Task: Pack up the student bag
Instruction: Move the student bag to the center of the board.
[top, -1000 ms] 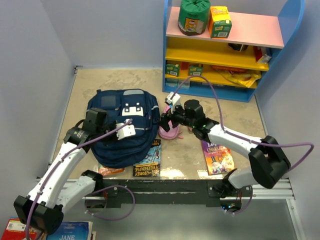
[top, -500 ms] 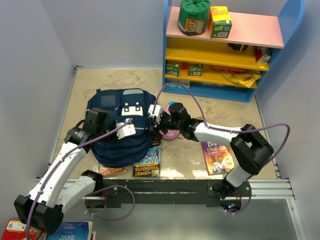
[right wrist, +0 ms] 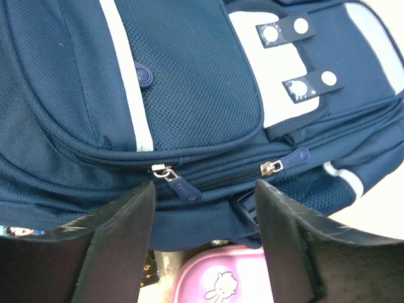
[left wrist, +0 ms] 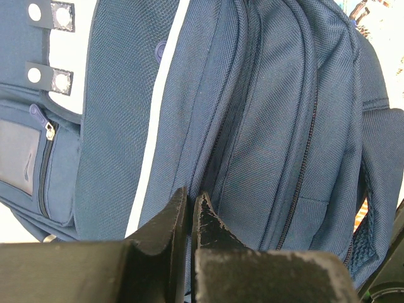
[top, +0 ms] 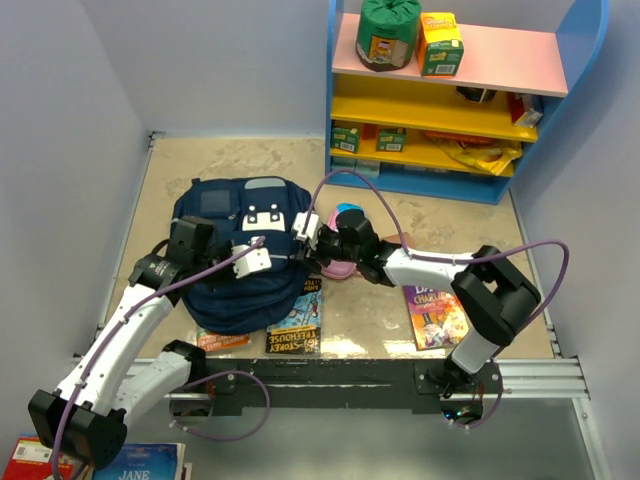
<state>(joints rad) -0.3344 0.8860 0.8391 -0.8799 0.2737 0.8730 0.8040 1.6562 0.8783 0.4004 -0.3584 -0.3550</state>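
Now the right hand (top: 311,243), fingers apart, has reached the student bag (top: 230,300); left hand (left wrist: 189,199) stays shut.

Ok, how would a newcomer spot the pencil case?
Find the big navy student bag on the left half of the table. At its right edge, partly beneath the right gripper, lies the pencil case. It is small and pink with a little cartoon animal on it, unlike the flat printed books nearby.
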